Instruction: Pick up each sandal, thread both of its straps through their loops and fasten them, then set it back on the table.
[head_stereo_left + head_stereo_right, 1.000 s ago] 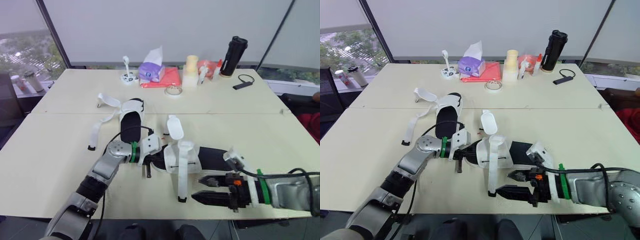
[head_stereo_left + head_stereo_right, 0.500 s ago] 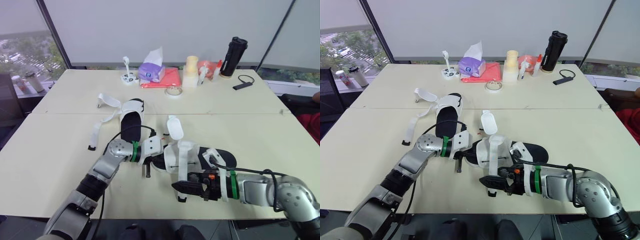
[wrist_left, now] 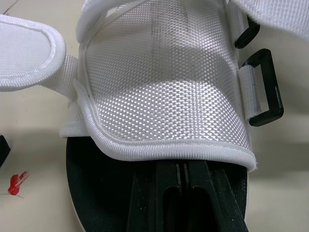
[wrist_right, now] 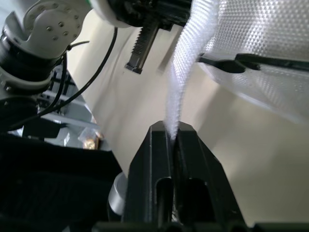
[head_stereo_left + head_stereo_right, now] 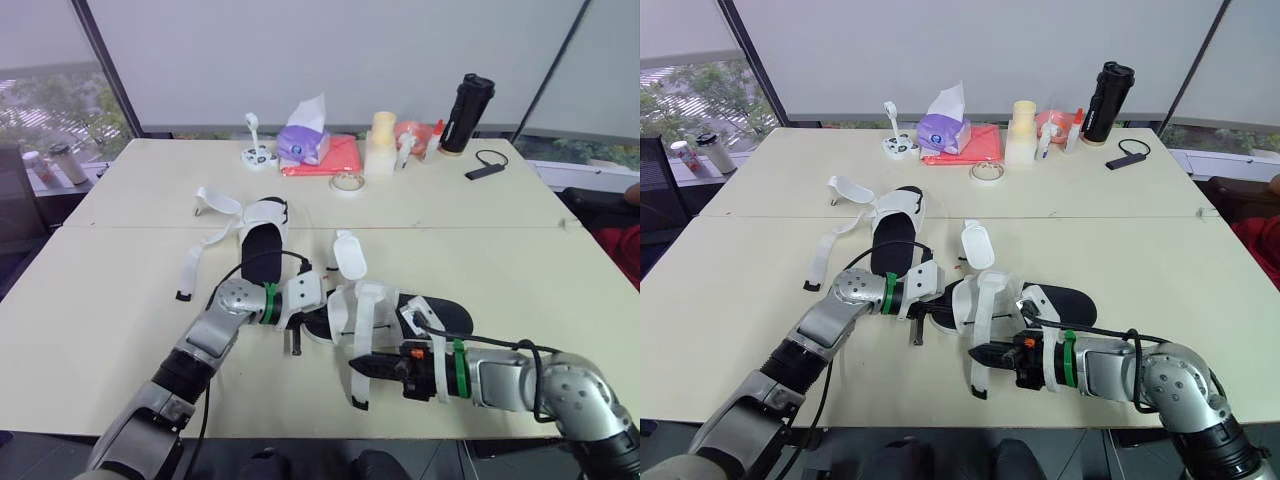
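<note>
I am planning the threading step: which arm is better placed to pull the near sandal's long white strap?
Right. The right end effector is shut on the long white woven strap; the left end effector lies on the near black-soled sandal.

right gripper (image 5: 360,365): swung in leftward along the front edge of the table (image 5: 120,300), jaws gone from spread to pinched on the long strap (image 5: 365,325) of the near sandal (image 5: 440,312) | strap: lower end tugged a touch leftward, maybe lifted slightly, hard to call
</note>
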Robot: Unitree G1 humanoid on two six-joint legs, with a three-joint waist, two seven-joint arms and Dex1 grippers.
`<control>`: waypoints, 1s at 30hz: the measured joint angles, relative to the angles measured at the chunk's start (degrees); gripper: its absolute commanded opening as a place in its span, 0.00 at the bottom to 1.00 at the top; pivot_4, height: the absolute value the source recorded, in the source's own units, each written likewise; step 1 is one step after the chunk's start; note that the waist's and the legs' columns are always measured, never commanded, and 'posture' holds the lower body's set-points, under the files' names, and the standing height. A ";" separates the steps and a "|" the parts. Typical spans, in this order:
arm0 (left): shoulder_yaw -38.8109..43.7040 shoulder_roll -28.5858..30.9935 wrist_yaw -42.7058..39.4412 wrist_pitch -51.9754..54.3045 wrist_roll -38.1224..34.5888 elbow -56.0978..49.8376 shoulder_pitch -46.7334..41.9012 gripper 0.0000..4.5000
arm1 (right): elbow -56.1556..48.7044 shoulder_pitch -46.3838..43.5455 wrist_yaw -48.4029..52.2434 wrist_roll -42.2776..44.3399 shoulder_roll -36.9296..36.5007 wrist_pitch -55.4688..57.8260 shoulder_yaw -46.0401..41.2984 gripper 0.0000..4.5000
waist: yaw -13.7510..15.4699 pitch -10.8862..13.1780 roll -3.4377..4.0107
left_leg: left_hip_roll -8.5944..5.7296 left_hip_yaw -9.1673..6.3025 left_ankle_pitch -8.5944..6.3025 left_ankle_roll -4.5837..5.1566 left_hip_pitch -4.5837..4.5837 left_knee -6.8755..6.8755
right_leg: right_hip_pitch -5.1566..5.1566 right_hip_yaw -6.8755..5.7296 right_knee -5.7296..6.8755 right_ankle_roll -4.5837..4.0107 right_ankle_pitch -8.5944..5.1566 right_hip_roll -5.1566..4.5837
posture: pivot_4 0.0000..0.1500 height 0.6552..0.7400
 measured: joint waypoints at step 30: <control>-1.60 -0.18 3.42 -6.98 3.22 0.27 0.44 0.00 | 27.76 -27.49 34.81 -30.41 -2.49 2.36 5.73 0.01 | 0.33 -0.01 0.01 | 0.00 -0.02 0.00 0.00 0.00 -0.04 | 0.03 -0.04 -0.09 -0.03 0.02 -0.11 | 1.00 1.00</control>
